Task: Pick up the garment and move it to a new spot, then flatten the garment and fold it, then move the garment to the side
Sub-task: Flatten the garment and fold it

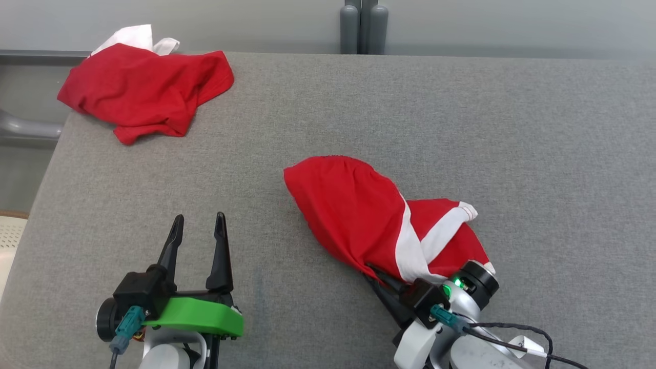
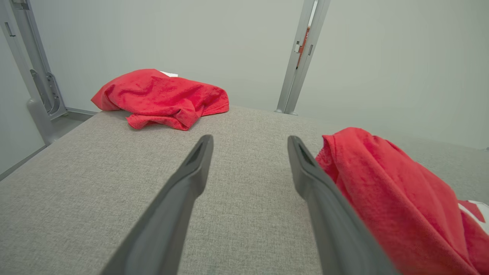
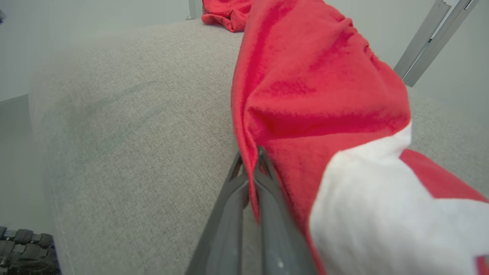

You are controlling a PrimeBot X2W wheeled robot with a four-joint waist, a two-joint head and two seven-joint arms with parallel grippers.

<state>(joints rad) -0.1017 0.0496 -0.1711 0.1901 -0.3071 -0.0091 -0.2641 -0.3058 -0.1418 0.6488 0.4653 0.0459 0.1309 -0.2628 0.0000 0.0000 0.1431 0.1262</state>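
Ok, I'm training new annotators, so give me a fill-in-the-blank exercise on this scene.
1. The right gripper is shut on the garment, red with ____ bands.
2. The left gripper is ____ and holds nothing.
3. A second red garment lies at the table's far ____ corner.
Missing: white; open; left.

Right tool (image 3: 250,158) tight on an edge of the red-and-white garment (image 3: 317,95), grey table (image 3: 133,152) beneath.
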